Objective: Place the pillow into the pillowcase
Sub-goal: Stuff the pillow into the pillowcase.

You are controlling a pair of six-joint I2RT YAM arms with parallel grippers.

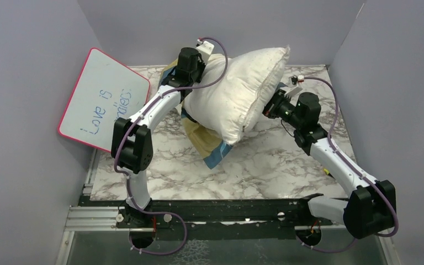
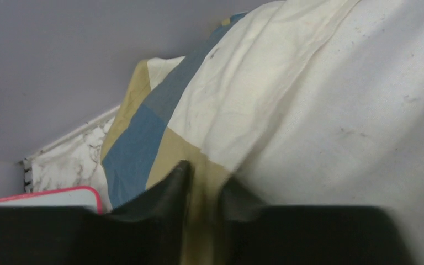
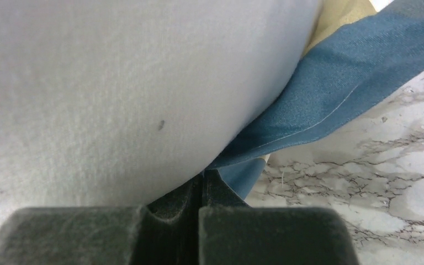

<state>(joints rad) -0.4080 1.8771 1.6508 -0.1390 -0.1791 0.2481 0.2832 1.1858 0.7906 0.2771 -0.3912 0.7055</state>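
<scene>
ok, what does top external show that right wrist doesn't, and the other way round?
Only top external: the left arm and right arm, the pink-rimmed whiteboard by the left wall, and the pillow's whole outline, raised over the crumpled pillowcase.
Only right wrist: the right gripper shut, fingers together right under the pillow's bulge, plus the stitched hem on the pillowcase's blue block.
Both: pillow, pillowcase, marble table.

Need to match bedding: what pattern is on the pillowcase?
The pillowcase has blue, tan and cream checked blocks; left wrist view shows it best.
</scene>
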